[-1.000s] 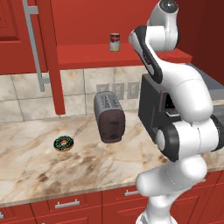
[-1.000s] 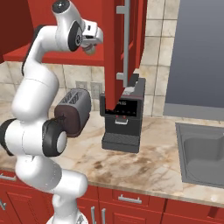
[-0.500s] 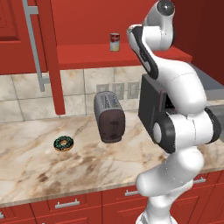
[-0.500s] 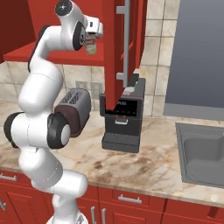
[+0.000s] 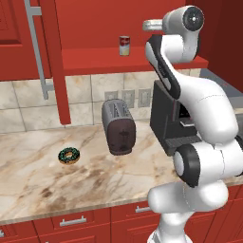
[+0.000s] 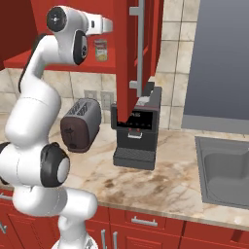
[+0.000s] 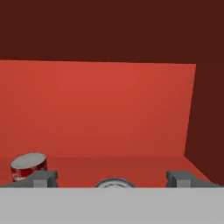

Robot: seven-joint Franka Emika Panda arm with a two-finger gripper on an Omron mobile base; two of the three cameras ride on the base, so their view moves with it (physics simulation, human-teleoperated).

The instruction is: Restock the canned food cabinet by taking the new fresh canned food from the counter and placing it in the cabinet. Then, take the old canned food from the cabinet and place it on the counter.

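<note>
My pincer is spread wide over a silver tin top; red-and-white tin off its left tip.

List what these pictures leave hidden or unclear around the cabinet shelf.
- New fresh canned food: hand view shows just its silver top between the open gripper fingertips; the bottom edge cuts its label.
- Same tin: right base view, label marks too small.
- Old canned food: left base view, label marks too small.

The gripper has been opened wide and drawn back slightly from the cabinet shelf, with the new fresh canned food left standing there.
</note>
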